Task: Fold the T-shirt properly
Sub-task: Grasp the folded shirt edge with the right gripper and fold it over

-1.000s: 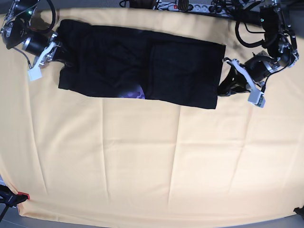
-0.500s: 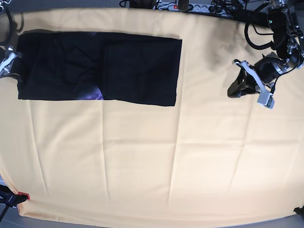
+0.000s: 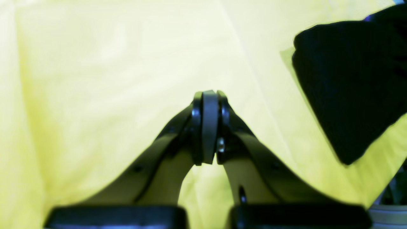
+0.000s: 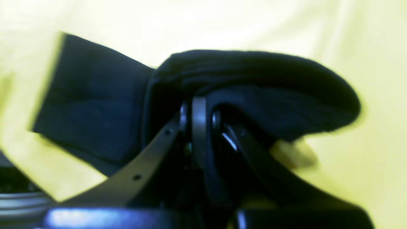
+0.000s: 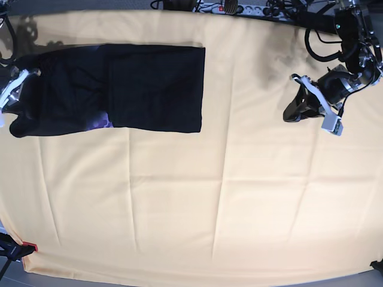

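The black T-shirt (image 5: 149, 84) lies as a folded strip on the far left of the table, with a bit of purple print (image 5: 102, 124) showing at its near edge. My right gripper (image 5: 23, 98) is at the strip's left end, shut on the cloth; in the right wrist view the black cloth (image 4: 89, 105) drapes over the closed gripper (image 4: 198, 108). My left gripper (image 5: 289, 113) is shut and empty over the bare table cloth, well right of the shirt. In the left wrist view the gripper (image 3: 206, 127) is closed, with a shirt corner (image 3: 349, 89) at the upper right.
A pale yellow table cloth (image 5: 209, 197) covers the whole table, with creases across it. A power strip and cables (image 5: 233, 7) run along the back edge. A red-tipped clamp (image 5: 18, 248) sits at the near left corner.
The right gripper has dragged the shirt leftward across the table, and its left end is now bunched. The left gripper has let go of the shirt's right edge and stays at the right.
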Tool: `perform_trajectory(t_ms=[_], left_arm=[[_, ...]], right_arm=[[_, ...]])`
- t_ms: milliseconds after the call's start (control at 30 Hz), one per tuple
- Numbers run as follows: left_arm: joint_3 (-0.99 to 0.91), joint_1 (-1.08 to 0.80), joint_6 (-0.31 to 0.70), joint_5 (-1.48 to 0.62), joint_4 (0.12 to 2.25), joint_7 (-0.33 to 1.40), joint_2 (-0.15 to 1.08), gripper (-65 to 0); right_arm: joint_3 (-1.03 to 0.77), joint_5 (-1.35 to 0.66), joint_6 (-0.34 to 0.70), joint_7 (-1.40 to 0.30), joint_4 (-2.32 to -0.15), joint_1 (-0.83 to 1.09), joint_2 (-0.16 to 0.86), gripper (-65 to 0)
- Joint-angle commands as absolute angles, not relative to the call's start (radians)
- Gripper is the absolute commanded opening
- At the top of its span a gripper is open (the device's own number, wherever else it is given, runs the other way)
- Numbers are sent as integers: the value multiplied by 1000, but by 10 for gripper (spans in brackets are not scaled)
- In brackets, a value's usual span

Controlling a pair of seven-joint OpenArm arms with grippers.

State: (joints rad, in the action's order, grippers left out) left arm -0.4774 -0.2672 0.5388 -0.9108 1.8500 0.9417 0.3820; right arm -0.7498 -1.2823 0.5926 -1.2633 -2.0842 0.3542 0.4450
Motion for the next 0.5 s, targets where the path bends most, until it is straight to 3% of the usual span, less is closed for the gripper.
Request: perform_trajectory(t_ms=[0, 233, 467], left_arm=[[-485, -268, 545, -942, 1864, 921, 396, -650], [-485, -308, 545, -998, 1863, 921, 395, -650], [-485, -324, 545, -1008, 1863, 921, 388, -650]], right_arm=[[-759, -1322, 595, -1238, -2126, 351, 432, -650], [-719, -1441, 663, -1238, -2210, 352, 201, -650], [-481, -1359, 698, -1225, -2210, 345, 30, -650]])
